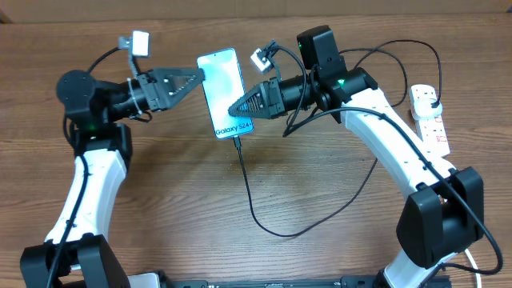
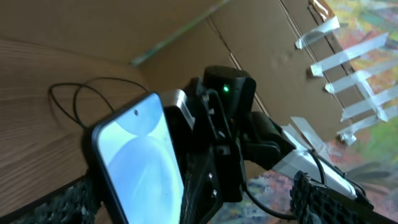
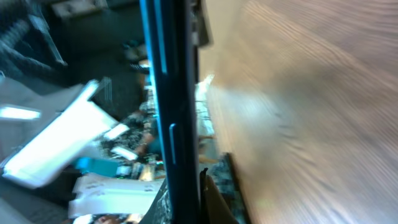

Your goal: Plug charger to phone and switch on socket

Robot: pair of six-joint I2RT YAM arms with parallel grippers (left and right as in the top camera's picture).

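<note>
The phone (image 1: 222, 92), light blue screen up and reading "Galaxy S24", sits between the two grippers. My right gripper (image 1: 234, 110) is shut on its right long edge. In the right wrist view the phone (image 3: 171, 112) runs edge-on through that gripper (image 3: 186, 193). My left gripper (image 1: 198, 78) stands open at the phone's upper left edge, its fingers (image 2: 68, 202) wide on either side of the phone (image 2: 140, 162). The charger (image 1: 250, 200), a thin black cable, meets the phone's bottom end. The white socket (image 1: 430, 120) lies at the far right with a black plug in it.
The black cable loops over the wooden table (image 1: 160, 200) toward the front, then back up under the right arm (image 1: 384, 136). A thick white cord (image 1: 476, 260) shows at the front right corner. In the left wrist view a cardboard wall (image 2: 186, 31) stands behind the table.
</note>
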